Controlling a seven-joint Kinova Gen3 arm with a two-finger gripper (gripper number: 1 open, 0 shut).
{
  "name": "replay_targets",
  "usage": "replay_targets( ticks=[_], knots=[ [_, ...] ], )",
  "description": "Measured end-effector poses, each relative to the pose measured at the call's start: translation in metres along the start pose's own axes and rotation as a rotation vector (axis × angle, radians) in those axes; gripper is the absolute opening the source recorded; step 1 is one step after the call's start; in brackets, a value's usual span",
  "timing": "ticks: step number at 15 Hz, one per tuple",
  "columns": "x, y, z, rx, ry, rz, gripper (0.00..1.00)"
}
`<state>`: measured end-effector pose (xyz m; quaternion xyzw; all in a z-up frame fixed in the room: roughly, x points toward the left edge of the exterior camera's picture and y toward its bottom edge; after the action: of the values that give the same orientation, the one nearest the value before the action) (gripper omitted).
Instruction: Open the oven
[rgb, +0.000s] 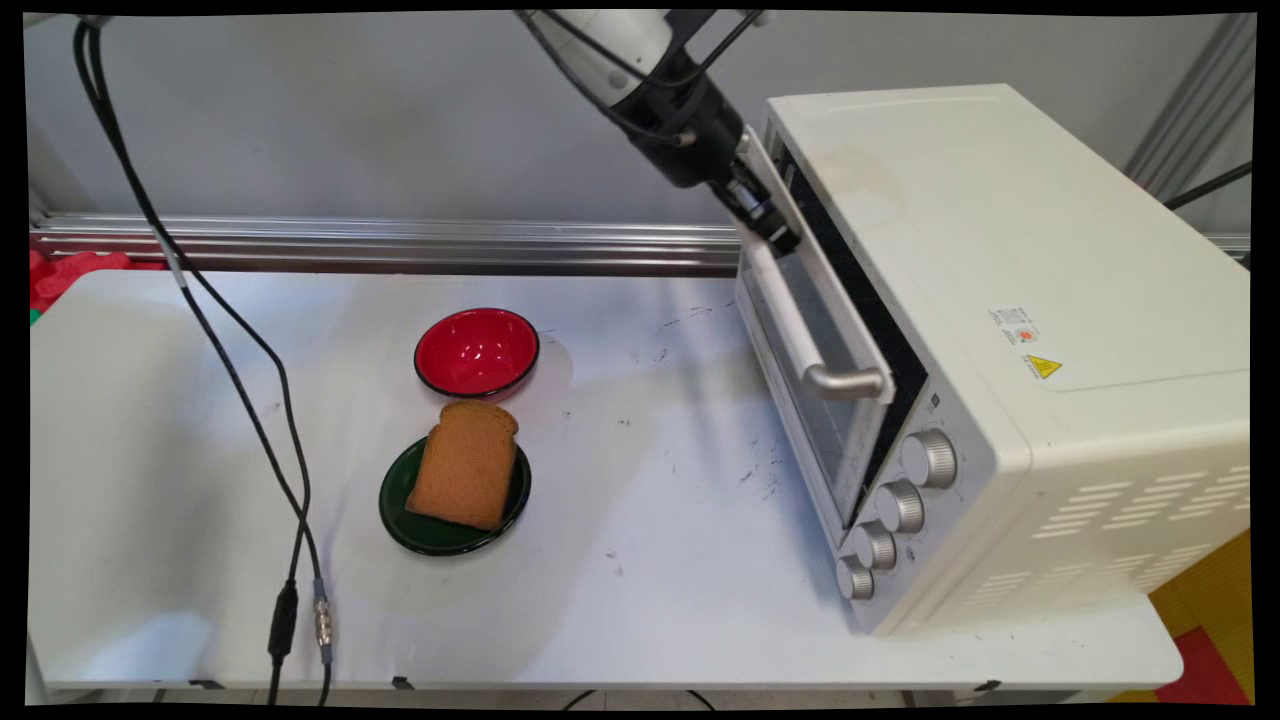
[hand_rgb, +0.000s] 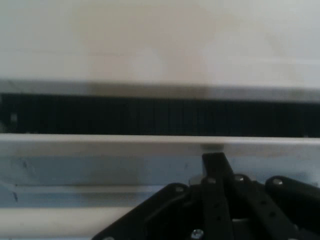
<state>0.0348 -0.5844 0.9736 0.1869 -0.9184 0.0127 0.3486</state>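
Observation:
A cream toaster oven (rgb: 1000, 300) stands on the right of the table. Its glass door (rgb: 815, 410) is ajar at the top, with a dark gap between it and the oven body. My gripper (rgb: 775, 235) is shut and rests against the door's upper edge near its far end, just above the bar handle (rgb: 795, 320). In the hand view the gripper (hand_rgb: 212, 159) touches the door's top rim (hand_rgb: 100, 141), with the dark gap (hand_rgb: 150, 115) and the oven's top (hand_rgb: 150, 40) beyond it.
A slice of brown bread (rgb: 465, 465) lies on a dark green plate (rgb: 415, 525) mid-table, with a red bowl (rgb: 477, 352) just behind it. Several knobs (rgb: 900, 505) line the oven's front. Black cables (rgb: 240, 380) hang over the table's left part.

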Motion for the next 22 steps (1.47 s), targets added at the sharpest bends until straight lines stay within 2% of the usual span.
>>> replay_targets(
  ticks=[5, 9, 14, 22],
  knots=[
    [-0.027, 0.004, -0.007, -0.014, -0.050, 0.058, 0.00],
    [-0.049, 0.005, -0.010, -0.004, -0.085, 0.088, 0.00],
    [-0.077, 0.004, -0.011, 0.025, -0.117, 0.117, 0.00],
    [-0.123, 0.004, -0.006, 0.083, -0.135, 0.150, 0.00]
  ],
)
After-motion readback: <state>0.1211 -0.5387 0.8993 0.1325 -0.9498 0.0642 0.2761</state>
